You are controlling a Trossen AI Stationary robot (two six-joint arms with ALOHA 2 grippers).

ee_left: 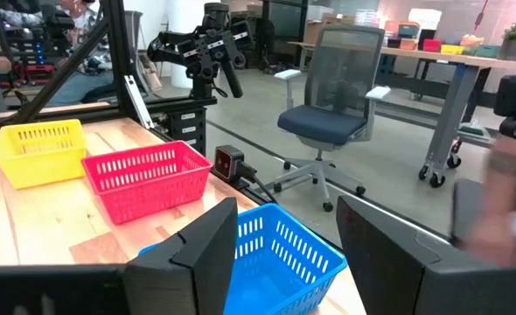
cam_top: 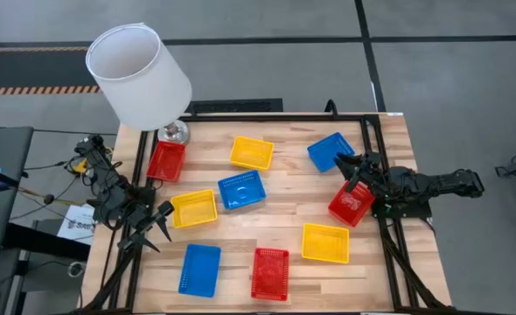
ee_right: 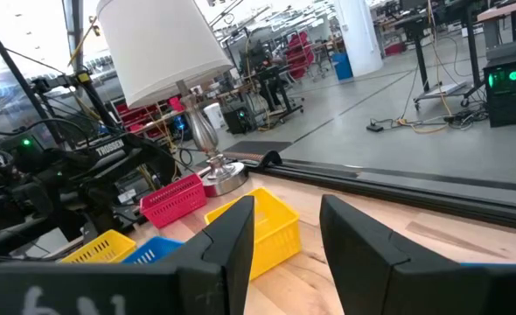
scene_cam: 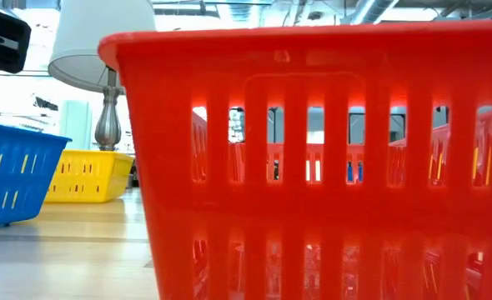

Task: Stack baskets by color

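Several small mesh baskets lie singly on the wooden table, none stacked. The three red ones (cam_top: 166, 160), (cam_top: 352, 203), (cam_top: 270, 273) are spread out. So are the three blue (cam_top: 331, 150), (cam_top: 241, 190), (cam_top: 200, 269) and the three yellow (cam_top: 252, 152), (cam_top: 193, 209), (cam_top: 325, 242). My left gripper (cam_top: 157, 229) (ee_left: 286, 210) hovers open at the table's left edge, pointing level toward the near blue basket (ee_left: 275, 254). My right gripper (cam_top: 347, 171) (ee_right: 286, 203) hovers open at the right edge, above the right-hand red basket, holding nothing.
A lamp with a big white shade (cam_top: 140, 74) stands on its metal base (cam_top: 173, 133) at the table's far left corner, beside a red basket. The near red basket (scene_cam: 313, 167) fills the low view. An office chair (ee_left: 332, 114) stands off the table.
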